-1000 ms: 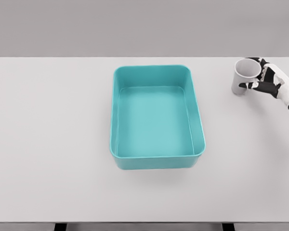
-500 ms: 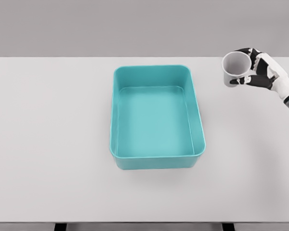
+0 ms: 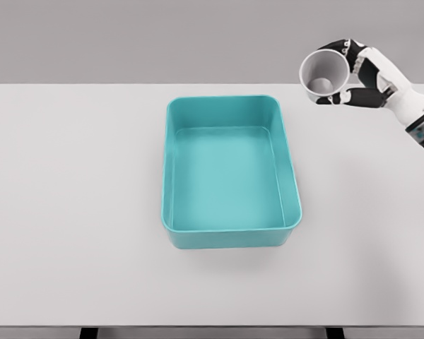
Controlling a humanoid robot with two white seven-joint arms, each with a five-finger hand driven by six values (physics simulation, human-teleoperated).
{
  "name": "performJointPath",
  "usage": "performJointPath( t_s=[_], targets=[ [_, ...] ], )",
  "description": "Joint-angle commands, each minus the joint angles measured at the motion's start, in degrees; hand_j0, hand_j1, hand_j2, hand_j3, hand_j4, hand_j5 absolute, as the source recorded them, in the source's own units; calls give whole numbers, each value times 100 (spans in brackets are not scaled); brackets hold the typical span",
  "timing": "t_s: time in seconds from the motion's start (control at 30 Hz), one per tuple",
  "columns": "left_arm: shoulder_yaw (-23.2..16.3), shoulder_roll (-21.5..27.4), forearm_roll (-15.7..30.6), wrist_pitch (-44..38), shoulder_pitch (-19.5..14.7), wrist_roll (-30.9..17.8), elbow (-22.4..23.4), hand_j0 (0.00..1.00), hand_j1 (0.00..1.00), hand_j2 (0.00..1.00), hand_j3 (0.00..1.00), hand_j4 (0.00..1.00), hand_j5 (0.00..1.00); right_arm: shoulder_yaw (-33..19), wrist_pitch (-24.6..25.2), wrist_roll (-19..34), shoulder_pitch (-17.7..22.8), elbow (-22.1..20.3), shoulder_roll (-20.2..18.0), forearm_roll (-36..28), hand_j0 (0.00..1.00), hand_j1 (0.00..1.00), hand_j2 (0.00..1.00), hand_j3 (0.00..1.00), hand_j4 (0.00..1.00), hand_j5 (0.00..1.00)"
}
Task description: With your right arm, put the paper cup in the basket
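In the right robot hand point(image 3: 359, 74), fingers wrapped around it, the cup point(image 3: 325, 74) has risen off the surface point(image 3: 71, 212) since a second ago and tilted mouth-forward. The basket point(image 3: 230, 169) lies down-left of the hand, so the carry across has likely begun.

The teal plastic basket point(image 3: 230, 171) sits on the white flat counter point(image 3: 71, 212), near the middle. The white paper cup point(image 3: 326, 73) is up off the counter, to the right of the basket and past its far right corner. The right hand point(image 3: 364, 74) is wrapped around the cup from the right side.
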State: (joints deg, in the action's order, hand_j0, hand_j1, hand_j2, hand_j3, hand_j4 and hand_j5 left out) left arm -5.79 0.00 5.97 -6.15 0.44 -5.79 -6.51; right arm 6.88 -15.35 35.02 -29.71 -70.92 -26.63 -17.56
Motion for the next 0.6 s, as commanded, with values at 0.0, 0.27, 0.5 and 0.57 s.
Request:
performJointPath(
  t_s=[0.0,0.27,0.5,0.57],
  targets=[
    [-1,0,1,-1,0,-1,1,100,100,100,100,100,100,67,-21,-2,0,-168,26,77,57,57,57,57,57,57],
    [-1,0,1,-1,0,-1,1,100,100,100,100,100,100,402,-30,-2,-9,-669,281,604,57,57,57,57,57,57],
    [-1,0,1,-1,0,-1,1,100,100,100,100,100,100,709,-30,-2,-44,-1152,281,1017,57,57,57,57,57,57],
    [-1,0,1,8,0,-1,1,100,100,100,100,100,100,832,-21,-2,-62,-1293,290,1290,57,57,57,57,57,57]
  ],
)
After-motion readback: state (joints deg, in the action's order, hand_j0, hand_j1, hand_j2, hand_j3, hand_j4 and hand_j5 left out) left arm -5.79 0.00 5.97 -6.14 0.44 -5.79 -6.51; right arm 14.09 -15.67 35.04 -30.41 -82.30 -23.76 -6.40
